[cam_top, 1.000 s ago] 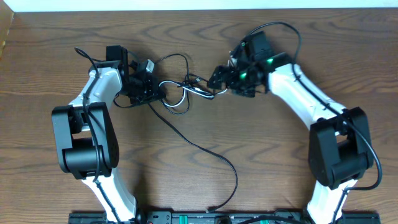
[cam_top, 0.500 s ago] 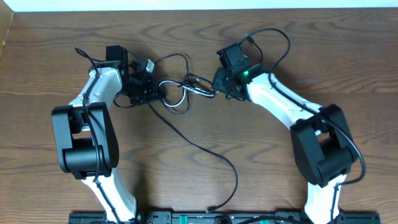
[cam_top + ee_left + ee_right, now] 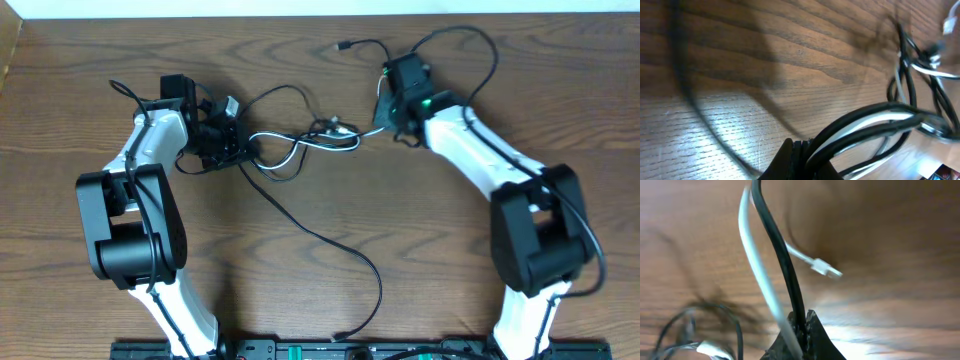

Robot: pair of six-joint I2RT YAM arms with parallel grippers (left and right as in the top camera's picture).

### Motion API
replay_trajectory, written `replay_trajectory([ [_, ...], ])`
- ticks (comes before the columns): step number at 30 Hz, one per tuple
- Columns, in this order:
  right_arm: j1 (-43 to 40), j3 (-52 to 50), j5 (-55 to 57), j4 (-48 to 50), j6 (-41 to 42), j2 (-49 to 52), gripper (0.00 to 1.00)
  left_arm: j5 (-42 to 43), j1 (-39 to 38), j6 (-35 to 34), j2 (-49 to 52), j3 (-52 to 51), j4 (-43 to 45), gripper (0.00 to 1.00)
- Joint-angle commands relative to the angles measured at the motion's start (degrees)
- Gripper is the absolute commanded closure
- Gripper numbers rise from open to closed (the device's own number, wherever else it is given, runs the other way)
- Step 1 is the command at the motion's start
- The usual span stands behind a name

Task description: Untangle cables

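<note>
Pulling apart is judged the step in hand: one black strand (image 3: pixel 340 246) is trailed toward the near edge, the black and white cables (image 3: pixel 300 143) are knotted mid-table between left gripper (image 3: pixel 238 148) and right gripper (image 3: pixel 381 112), each clamped on strands, so wider separation is called for.

The right end effector (image 3: pixel 385 108) had stood spread wide beside the knot. It went in, pinched shut on a black and a white strand of the cables (image 3: pixel 300 145), and drew back toward its own side. The bundle stretched out longer, a black plug end (image 3: pixel 343 46) swung toward the far edge, and the left end effector (image 3: pixel 232 143) shifted slightly outward.
</note>
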Motion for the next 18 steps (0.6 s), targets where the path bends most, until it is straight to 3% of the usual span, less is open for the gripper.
replay_trajectory([
  [1,-3.6,1.4,-0.7,0.0,-3.7,-5.6,0.99,-1.2,0.9,-0.9,-0.9,1.1,-0.2,0.92],
  [5,-7.0,1.4,-8.7,0.0,-3.7,-7.7,0.99,-2.6,0.9,-0.9,-0.9,1.1,-0.2,0.93],
  [18,-14.7,1.4,-13.6,-3.2,-0.3,-7.9,0.99,-2.7,0.9,-0.9,-0.9,1.0,-0.2,0.93],
])
